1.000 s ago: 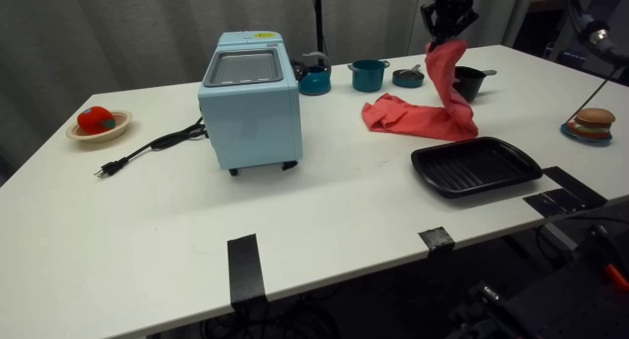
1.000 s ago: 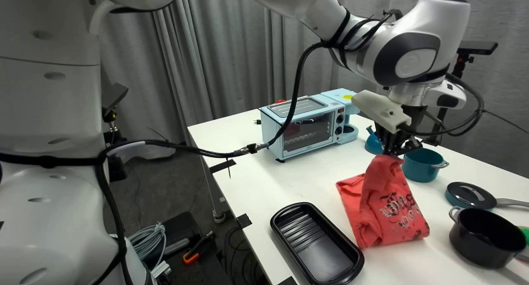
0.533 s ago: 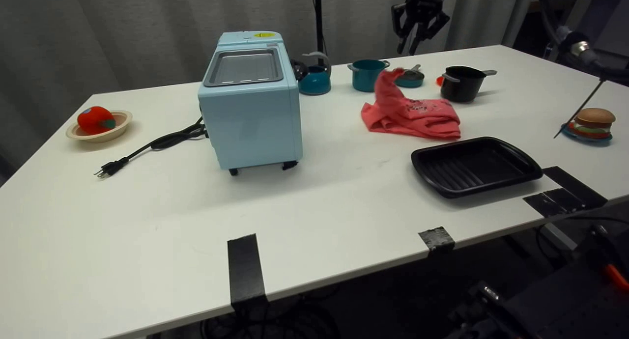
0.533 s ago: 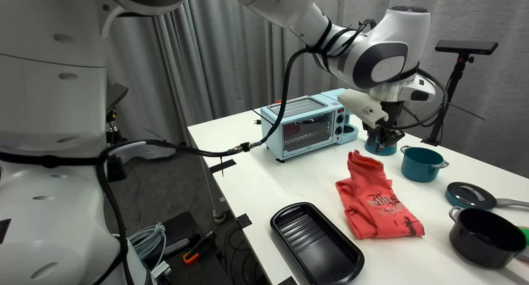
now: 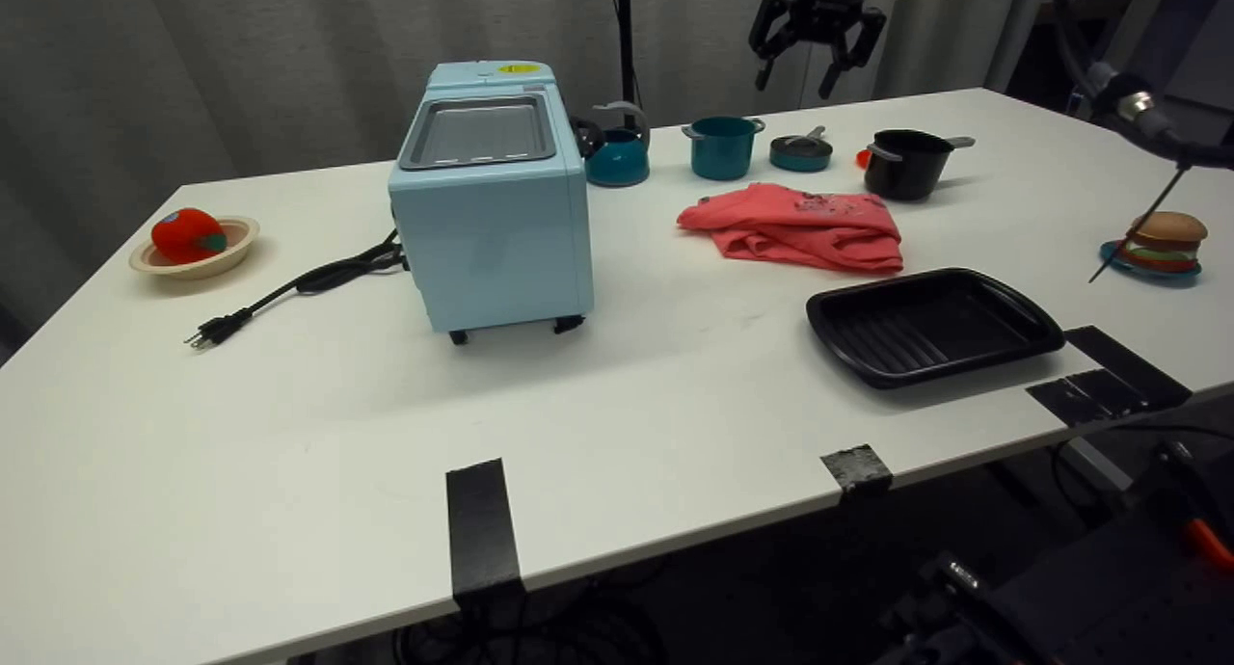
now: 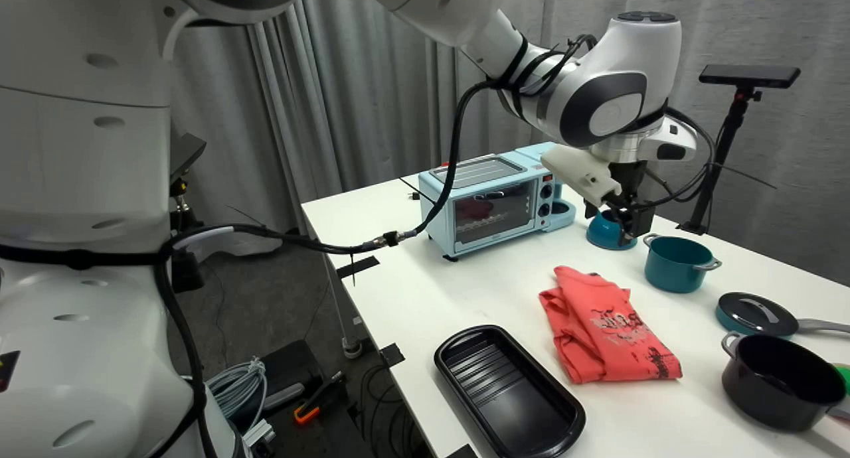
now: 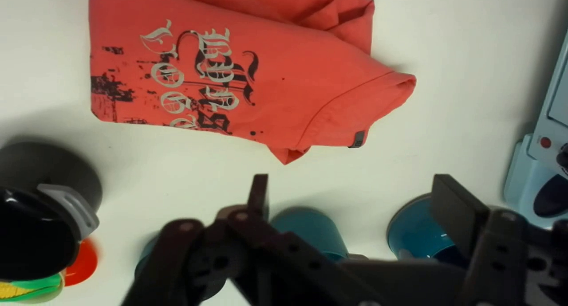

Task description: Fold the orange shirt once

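Showing crisply, wrist view only: lettering (image 7: 220, 72) on shirt (image 7: 279, 84)

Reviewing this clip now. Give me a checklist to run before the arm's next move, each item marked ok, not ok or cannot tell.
1. Pincer open and off the orange shirt: ok.
2. Shirt lying folded over, printed face up: ok.
3. Fold edges lined up: not ok; a lower layer sticks out past the top one.
4. Shirt apart from the black pot: ok, a gap shows in the wrist view.
5. Folded exactly once: cannot tell; the underside is hidden.
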Robot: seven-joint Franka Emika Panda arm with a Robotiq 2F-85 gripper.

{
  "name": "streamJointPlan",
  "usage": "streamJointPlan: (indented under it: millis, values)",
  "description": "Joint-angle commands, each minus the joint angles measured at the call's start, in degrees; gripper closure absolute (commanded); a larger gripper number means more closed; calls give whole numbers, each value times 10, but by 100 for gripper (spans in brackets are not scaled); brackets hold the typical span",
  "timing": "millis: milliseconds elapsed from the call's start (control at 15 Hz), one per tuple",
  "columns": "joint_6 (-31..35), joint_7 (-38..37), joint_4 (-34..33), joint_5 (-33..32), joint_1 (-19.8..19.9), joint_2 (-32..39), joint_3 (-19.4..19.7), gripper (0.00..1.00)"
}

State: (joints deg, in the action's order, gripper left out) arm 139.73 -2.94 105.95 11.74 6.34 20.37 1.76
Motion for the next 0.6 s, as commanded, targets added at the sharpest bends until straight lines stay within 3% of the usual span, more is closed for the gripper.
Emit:
streamJointPlan:
  millis: [0,533]
  values:
    - [22,13,45,7,1,-35,0,0]
    - [27,55,147,9,16,-112,13,0]
